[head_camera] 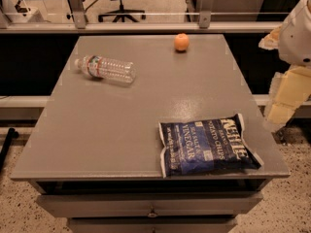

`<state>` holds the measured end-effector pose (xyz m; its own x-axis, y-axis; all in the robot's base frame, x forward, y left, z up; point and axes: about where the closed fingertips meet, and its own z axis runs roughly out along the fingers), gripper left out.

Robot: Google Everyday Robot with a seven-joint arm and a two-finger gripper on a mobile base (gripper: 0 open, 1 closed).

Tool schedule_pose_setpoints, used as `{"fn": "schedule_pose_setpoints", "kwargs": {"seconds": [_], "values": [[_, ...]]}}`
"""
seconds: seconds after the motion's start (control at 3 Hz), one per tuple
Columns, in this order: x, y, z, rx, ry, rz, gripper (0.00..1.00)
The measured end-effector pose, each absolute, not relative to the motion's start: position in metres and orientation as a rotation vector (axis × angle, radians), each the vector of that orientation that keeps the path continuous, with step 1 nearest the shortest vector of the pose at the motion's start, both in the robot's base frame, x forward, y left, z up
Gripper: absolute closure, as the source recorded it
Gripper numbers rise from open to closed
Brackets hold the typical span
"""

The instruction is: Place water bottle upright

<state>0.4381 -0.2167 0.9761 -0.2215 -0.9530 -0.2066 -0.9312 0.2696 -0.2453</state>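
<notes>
The water bottle (106, 68) lies on its side at the far left of the grey table (121, 130). It is clear and ribbed, its white cap points left, and a red-and-blue label band sits near its neck. My gripper (285, 97) hangs off the table's right edge, below the white arm (296, 33). It is far from the bottle and holds nothing that I can see.
An orange (181, 41) sits at the table's far edge, right of centre. A dark blue bag of chips (206, 144) lies flat at the front right corner. Drawers (150, 205) run under the front edge. A railing and an office chair stand behind.
</notes>
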Motion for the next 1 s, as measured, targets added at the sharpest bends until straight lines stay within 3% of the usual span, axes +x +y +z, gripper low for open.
{"fn": "schedule_pose_setpoints", "kwargs": {"seconds": [0.33, 0.67, 1.0], "values": [[0.440, -0.214, 0.977, -1.723, 2.226, -0.099, 0.00], [0.466, -0.176, 0.974, -1.720, 2.196, -0.067, 0.00], [0.509, -0.106, 0.961, -1.736, 2.161, -0.017, 0.00]]}}
